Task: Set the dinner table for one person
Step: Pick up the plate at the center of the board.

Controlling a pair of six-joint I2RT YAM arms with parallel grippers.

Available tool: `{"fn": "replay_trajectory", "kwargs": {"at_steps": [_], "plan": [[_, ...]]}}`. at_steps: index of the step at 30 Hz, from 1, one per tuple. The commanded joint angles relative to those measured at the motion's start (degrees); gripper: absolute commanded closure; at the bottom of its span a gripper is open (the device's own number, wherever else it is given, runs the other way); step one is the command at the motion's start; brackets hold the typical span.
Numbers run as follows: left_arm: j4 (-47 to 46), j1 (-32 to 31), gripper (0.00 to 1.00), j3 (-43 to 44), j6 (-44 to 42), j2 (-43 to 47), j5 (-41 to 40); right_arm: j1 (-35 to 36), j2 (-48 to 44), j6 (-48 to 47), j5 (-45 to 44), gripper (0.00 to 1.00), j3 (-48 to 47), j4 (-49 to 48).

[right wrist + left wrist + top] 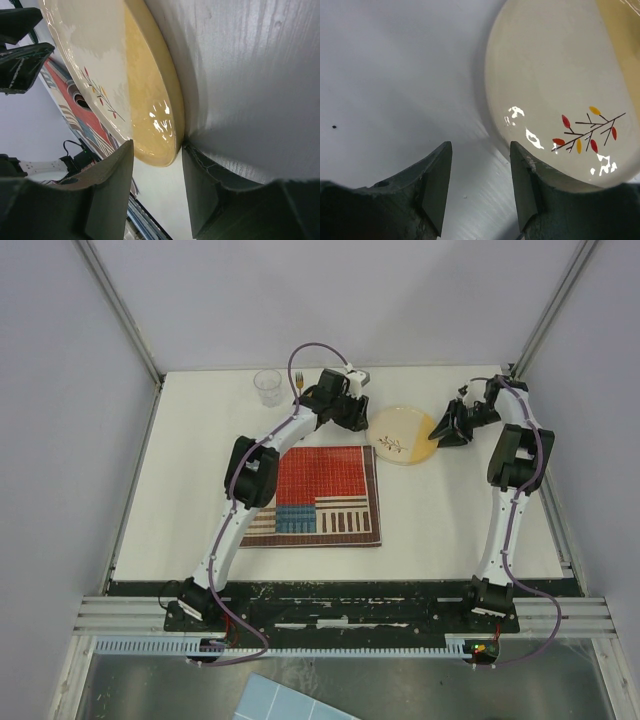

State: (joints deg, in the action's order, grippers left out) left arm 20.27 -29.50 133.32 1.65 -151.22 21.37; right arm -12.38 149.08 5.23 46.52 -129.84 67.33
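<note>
From above, the large white dinner table [200, 480] holds a striped patchwork placemat [320, 495] mid-table, still bare; round cream plate [403, 433], clear glass [268, 386] and fork [298, 384] sit near the far edge. Left wrist view: left gripper [480, 185] apart beside the plate's rim. Right wrist view: right gripper [157, 187] straddles the rim, jaws apart.

No text, label, brand, number or sign can be read in any view; the only marking is a painted twig with red and yellow leaves on the plate [403, 434], a picture rather than writing, and the placemat [320, 495] carries only stripes and small checks
</note>
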Motion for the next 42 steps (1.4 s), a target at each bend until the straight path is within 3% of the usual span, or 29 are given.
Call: {"fn": "replay_trajectory", "kwargs": {"at_steps": [1, 19, 25, 32, 42], "plan": [[-2.51, -0.36, 0.42, 1.77, 3.22, -1.67, 2.15, 0.25, 1.0, 1.47, 3.41, 0.49, 0.2, -2.33], [-9.46, 1.2, 0.42, 1.74, 17.21, -6.02, 11.25, 0.2, -1.13, 2.91, 3.01, 0.5, 3.17, -5.95], [-5.43, 1.17, 0.52, 4.29, 19.6, -8.11, 14.81, 0.28, -1.29, 4.73, 3.31, 0.5, 3.99, -8.46], [-3.68, 1.15, 0.72, 5.88, 19.67, -9.25, 17.3, 0.44, -1.02, 6.54, 3.84, 0.51, 4.01, -10.6], [-5.32, 0.01, 0.77, 7.34, 21.38, -9.49, 18.01, 2.46, 0.25, 8.37, 5.61, 0.52, 0.65, -11.34]]}}
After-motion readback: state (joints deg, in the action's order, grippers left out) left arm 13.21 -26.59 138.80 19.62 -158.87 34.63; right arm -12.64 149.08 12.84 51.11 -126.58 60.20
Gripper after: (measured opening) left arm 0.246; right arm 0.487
